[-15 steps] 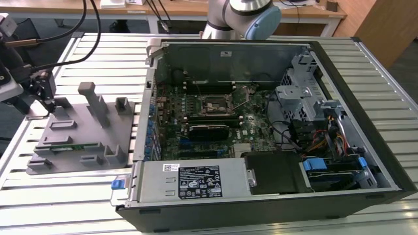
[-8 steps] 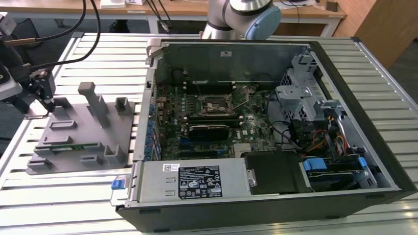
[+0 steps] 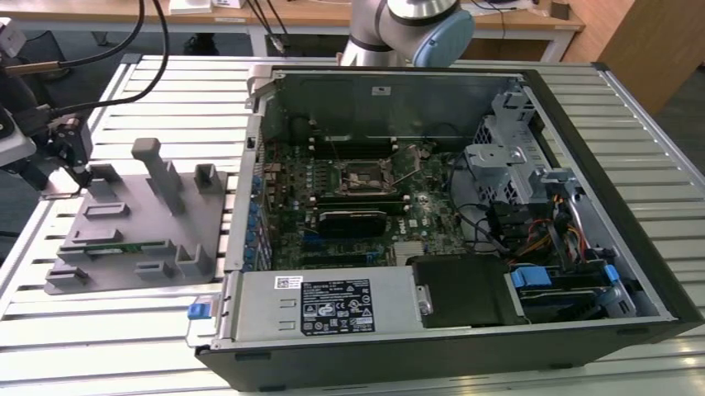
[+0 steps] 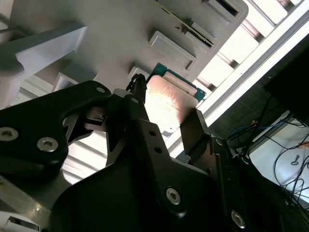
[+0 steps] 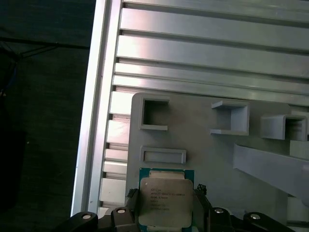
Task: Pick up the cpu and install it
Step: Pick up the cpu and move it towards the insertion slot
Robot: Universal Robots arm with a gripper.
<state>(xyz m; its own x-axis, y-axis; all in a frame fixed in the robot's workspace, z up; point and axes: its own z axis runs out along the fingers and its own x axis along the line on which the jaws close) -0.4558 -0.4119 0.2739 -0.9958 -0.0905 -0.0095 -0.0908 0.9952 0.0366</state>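
Plainly, the two black fingers (image 4: 192,131) are clamped on opposite edges of the cpu (image 5: 166,199), whose silver top faces the camera in both wrist views with a thin green rim around it. I cannot tell whether the chip rests on the grey fixture plate (image 5: 217,159) or sits just off it. In the exterior view the gripper (image 3: 79,169) hangs over that plate's back corner at the frame's left edge, well apart from the motherboard socket (image 3: 364,176) in the open computer case (image 3: 385,99) at centre. The pick-up, I judge, wants an even, square hold, the chip level, and a straight rise clear of the raised blocks (image 3: 160,177).
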